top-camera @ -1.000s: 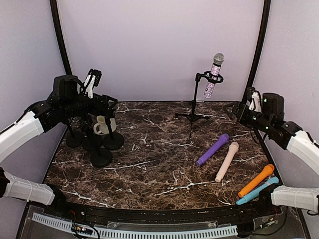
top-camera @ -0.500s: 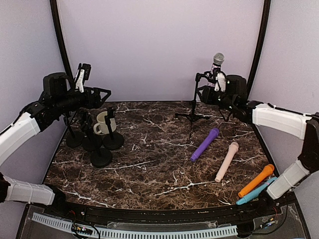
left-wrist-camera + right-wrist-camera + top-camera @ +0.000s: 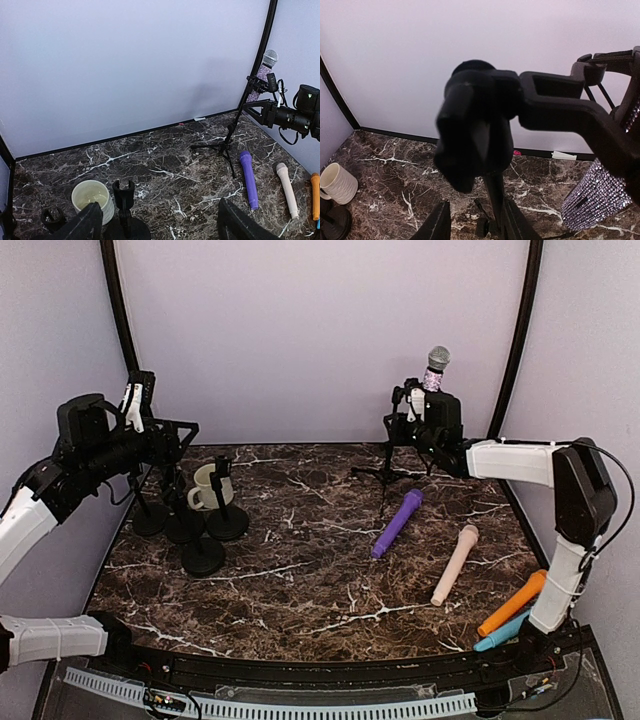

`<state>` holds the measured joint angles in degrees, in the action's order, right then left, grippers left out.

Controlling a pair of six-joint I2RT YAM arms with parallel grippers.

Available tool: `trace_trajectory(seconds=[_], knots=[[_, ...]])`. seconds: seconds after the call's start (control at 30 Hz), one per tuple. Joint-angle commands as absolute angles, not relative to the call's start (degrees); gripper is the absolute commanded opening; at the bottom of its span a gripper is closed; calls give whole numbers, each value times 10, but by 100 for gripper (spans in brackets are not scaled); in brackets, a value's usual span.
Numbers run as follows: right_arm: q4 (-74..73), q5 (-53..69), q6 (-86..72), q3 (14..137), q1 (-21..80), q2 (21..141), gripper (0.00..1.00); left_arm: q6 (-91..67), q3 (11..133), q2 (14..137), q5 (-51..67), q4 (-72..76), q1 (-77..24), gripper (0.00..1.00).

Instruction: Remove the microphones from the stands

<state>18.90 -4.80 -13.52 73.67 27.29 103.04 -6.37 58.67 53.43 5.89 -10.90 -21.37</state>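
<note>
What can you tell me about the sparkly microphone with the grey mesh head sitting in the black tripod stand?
The sparkly microphone has a rounded grey mesh head and a handle covered in glittering purple-silver sequins. It is intact and sits head-up, slightly tilted, with its handle held in the clip on top of the black tripod stand, near the back right of the marble tabletop. The right gripper is open around the stand's pole, with the handle just to its side. Whether it touches the microphone cannot be told.

The microphone [image 3: 599, 196] looks glittery and rough, the stand [image 3: 234, 125] matt black, the table [image 3: 300, 585] glossy marble.
</note>
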Motion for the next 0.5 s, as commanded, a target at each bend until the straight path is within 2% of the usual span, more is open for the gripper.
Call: trace_trajectory(seconds=[0.0, 0.17, 0.47], knots=[[243, -59, -109, 765, 271, 1056, 32, -49, 584, 527, 32, -126, -210, 82], [257, -60, -100, 778, 271, 1077, 22, -49, 586, 528, 26, -130, -210, 81], [285, -42, -94, 783, 272, 1090, 11, -54, 572, 520, 13, -132, -210, 82]])
